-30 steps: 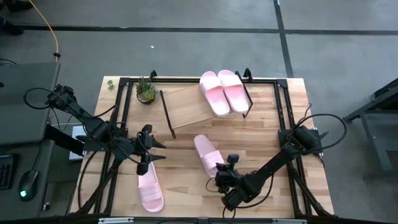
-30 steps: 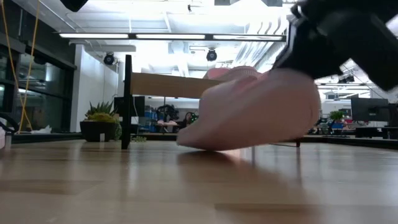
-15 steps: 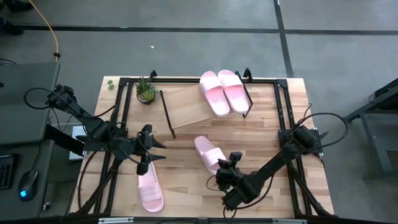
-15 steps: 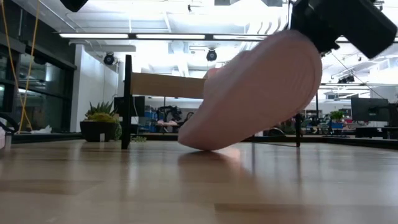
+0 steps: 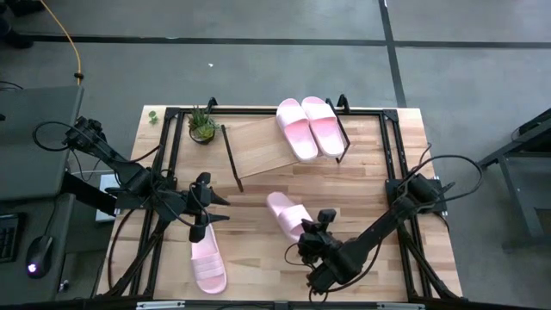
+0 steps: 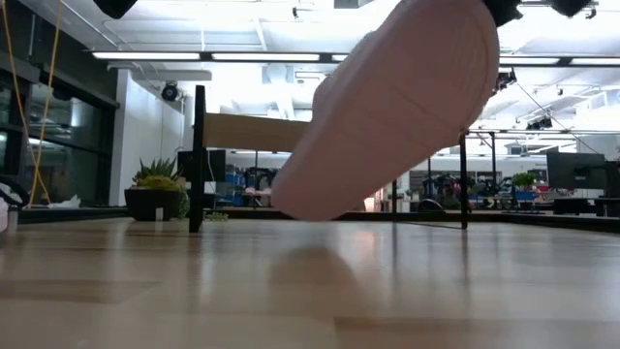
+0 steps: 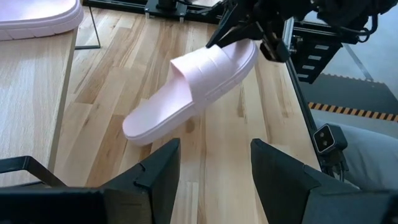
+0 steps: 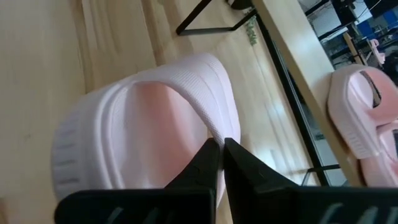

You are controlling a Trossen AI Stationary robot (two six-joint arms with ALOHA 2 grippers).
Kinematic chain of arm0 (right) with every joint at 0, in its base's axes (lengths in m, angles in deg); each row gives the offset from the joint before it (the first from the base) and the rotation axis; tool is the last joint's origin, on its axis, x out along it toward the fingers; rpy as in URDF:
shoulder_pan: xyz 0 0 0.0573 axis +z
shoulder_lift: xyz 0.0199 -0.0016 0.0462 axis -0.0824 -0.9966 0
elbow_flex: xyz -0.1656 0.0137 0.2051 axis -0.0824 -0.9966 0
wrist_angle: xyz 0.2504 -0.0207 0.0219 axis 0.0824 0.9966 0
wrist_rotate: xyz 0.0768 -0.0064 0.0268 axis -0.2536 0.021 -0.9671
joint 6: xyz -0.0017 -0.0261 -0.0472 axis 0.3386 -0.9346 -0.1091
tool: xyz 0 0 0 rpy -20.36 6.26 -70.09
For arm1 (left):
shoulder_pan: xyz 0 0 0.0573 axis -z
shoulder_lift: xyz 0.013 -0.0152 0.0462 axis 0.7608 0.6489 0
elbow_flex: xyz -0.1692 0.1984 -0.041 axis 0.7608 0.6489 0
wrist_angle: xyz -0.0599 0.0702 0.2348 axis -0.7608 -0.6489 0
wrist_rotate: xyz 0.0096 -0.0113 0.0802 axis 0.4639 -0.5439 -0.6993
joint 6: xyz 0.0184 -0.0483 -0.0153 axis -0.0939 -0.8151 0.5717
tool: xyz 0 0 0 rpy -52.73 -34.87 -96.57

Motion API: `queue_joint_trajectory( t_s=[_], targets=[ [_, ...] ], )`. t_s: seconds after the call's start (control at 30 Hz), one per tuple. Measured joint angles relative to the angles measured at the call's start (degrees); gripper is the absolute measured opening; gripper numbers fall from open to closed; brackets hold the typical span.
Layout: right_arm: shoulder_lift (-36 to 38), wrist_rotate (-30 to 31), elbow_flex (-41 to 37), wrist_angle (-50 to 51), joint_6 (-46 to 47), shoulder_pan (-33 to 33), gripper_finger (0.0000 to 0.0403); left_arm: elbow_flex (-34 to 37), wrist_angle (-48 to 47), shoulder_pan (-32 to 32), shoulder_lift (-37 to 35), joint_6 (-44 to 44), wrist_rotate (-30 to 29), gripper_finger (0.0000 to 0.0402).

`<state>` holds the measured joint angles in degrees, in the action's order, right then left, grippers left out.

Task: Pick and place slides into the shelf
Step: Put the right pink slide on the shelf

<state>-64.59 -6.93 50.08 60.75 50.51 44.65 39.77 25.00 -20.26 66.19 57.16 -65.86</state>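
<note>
Two pale pink slides lie side by side on the right part of the slanted wooden shelf. A third slide lies flat on the table near its near-left corner. My left gripper hangs open just beyond that slide's far end and touches nothing. My right gripper is shut on the fourth slide, near the table's middle. That slide also fills the low view and shows in the left wrist view. My right gripper pinches the edge of the slide's wide strap between its two fingers, at the slide's raised near end. The fingers slant down from the near right. The slide is tilted, its far end low over the table; whether that end touches, I cannot tell.
A small potted plant stands by the shelf's left post. A black frame rail runs along the table's edges. The shelf's left half is bare wood. Bare tabletop lies between the two arms.
My right gripper has risen, staying shut on the slide's strap. The slide's held end has gone up and the slide has tipped much steeper. Its far end, which rested on the table, now sits a little higher.
</note>
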Motion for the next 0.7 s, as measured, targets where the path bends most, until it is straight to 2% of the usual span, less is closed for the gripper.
queue_joint_trajectory(
  t_s=[0.3,0.7],
  targets=[
    [0.0,0.99,5.98,6.82,-0.02,0.0,0.0,0.0,-0.02,0.0,0.0,0.16,-0.01,0.0179],
    [0.02,5.88,16.91,20.17,-0.02,0.26,0.0,0.0,-0.02,0.0,0.0,0.26,0.0,0.0179]
  ],
)
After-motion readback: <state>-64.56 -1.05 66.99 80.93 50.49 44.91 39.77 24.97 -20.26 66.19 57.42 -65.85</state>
